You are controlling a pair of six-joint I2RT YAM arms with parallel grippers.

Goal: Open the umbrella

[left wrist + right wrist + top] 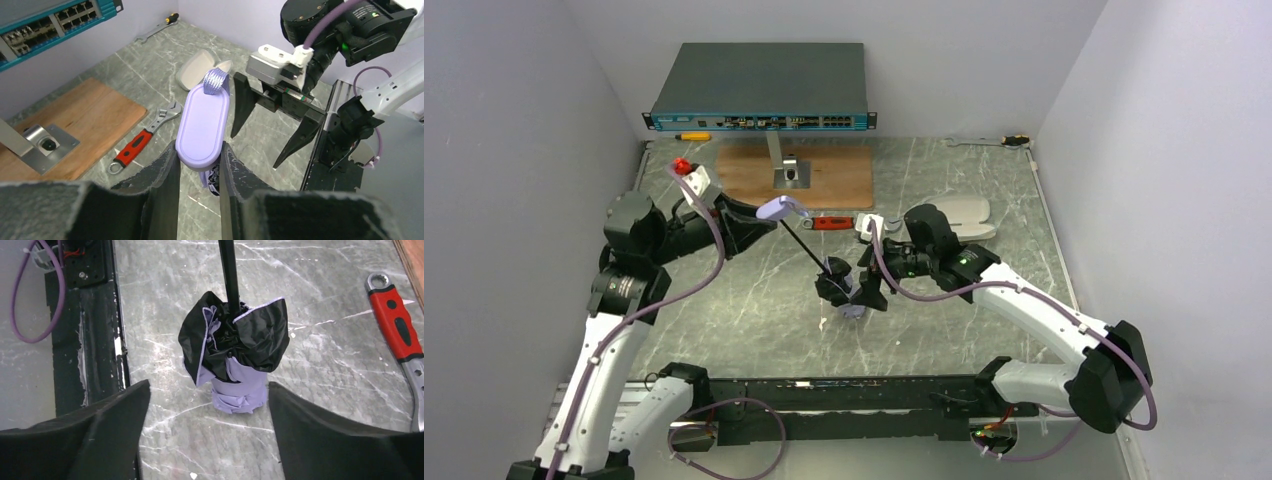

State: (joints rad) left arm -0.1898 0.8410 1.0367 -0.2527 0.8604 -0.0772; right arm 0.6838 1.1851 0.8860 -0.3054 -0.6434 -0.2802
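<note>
Nearest you, the umbrella stands slanted, its bunched canopy low on the marble worktop. Your right hand is open, one finger on each side of the bundle, not touching it. The black shaft runs up to the lilac handle, clamped in your left hand. Beyond lies a red-handled wrench.

Your left arm reaches inward, left gripper clamped on the umbrella handle. Your right arm folds across, right gripper angled downward, jaws apart, touching nothing.
</note>
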